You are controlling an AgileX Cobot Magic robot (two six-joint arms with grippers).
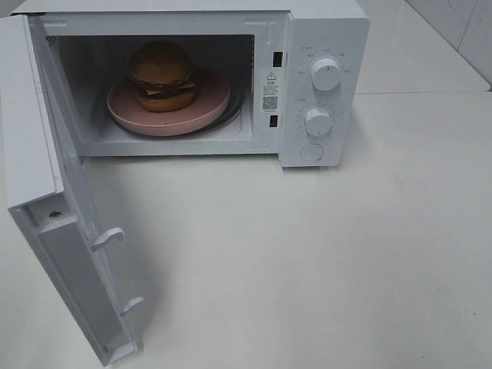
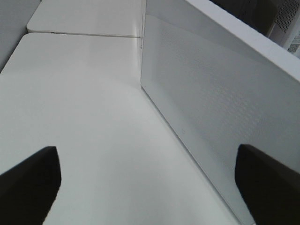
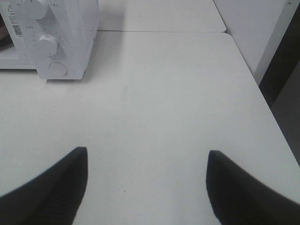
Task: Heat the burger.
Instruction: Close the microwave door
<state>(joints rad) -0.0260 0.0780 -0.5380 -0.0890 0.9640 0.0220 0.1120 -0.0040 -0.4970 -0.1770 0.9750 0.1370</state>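
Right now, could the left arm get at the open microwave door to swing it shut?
Probably yes. The left tool hangs open just beside the door, facing its outer side, with only table between them and nothing blocking.

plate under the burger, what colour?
Pink. The plate under the burger sits inside the open microwave; the exterior high view shows it best.

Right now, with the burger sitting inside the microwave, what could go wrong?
1. The door stands wide open. If the open left gripper beside it pushes too hard, the microwave might slide on the smooth table.
2. A slam could jolt the burger on its pink plate.
3. If the door does not latch, turning a knob probably heats nothing.
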